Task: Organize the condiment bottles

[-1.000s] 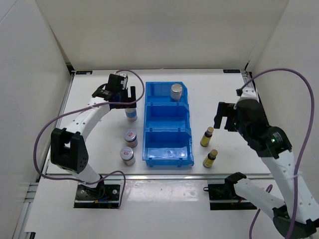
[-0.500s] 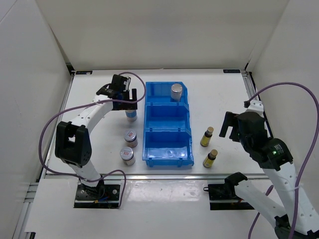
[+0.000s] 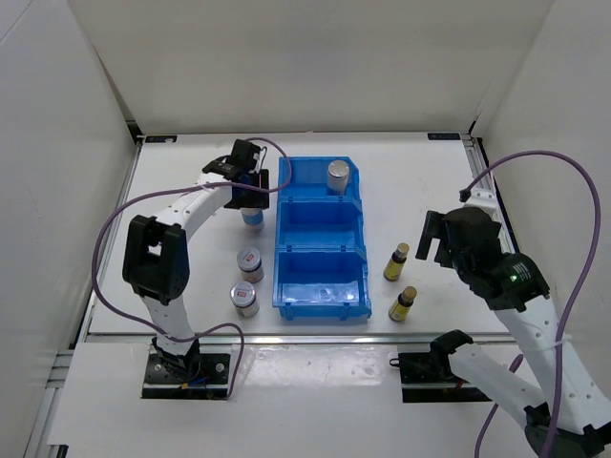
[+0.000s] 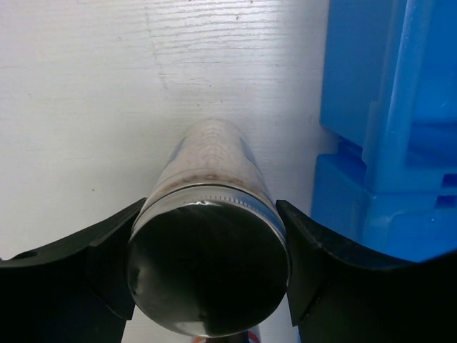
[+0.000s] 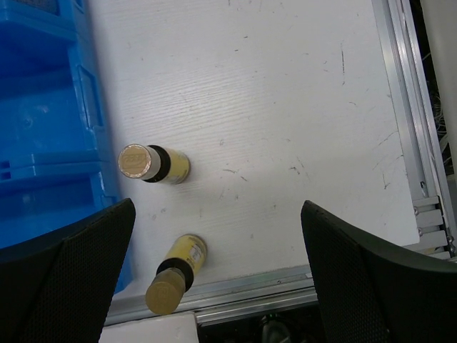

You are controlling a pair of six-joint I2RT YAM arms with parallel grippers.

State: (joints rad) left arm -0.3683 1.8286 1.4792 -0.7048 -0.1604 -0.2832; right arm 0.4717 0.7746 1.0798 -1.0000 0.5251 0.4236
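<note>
Silver-topped cylinder (image 4: 207,275) snug between the left end effector's (image 4: 210,214) black fingers (image 4: 96,261), blue bin (image 4: 385,143) just beside it.

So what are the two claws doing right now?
Left gripper: closed on the silver-topped bottle.
Right gripper: open, holding nothing.

six condiment bottles are standing upright around and inside the blue bin (image 3: 320,202)
one silver-topped cylinder (image 3: 338,176) is sitting in the bin's far compartment; the other cylinder (image 4: 214,236) is standing on the tabletop (image 3: 430,181) just left of the bin, pinched by the left gripper (image 4: 211,214). nearer on that side, a short silver-lidded jar (image 3: 250,262) and a second jar (image 3: 244,298) are standing. an amber yellow-labelled bottle (image 3: 397,261) and a second amber bottle (image 3: 403,303) are standing right of the bin.
</note>
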